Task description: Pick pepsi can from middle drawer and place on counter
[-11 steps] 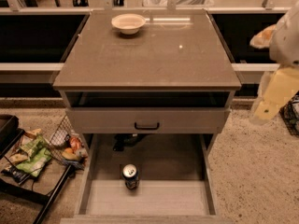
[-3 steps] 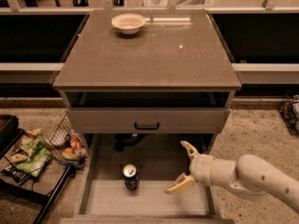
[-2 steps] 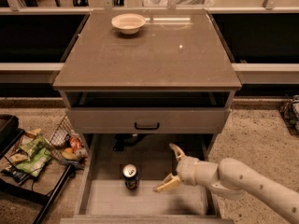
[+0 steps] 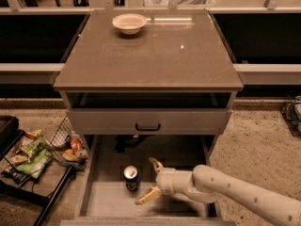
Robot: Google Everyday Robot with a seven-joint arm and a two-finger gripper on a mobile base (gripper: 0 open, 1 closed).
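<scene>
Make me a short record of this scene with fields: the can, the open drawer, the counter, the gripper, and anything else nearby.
can: small dark-blue pepsi can with a silver top, upright on the drawer floor
drawer: broad shallow grey middle drawer, pulled open
counter: glossy grey-brown counter top, no can on it yet
bowl: pale round bowl near the counter's back edge
gripper: gripper low in the drawer, just right of the can, fingers open, not closed on it
beside cabinet: wire basket of snack packets on the left
</scene>
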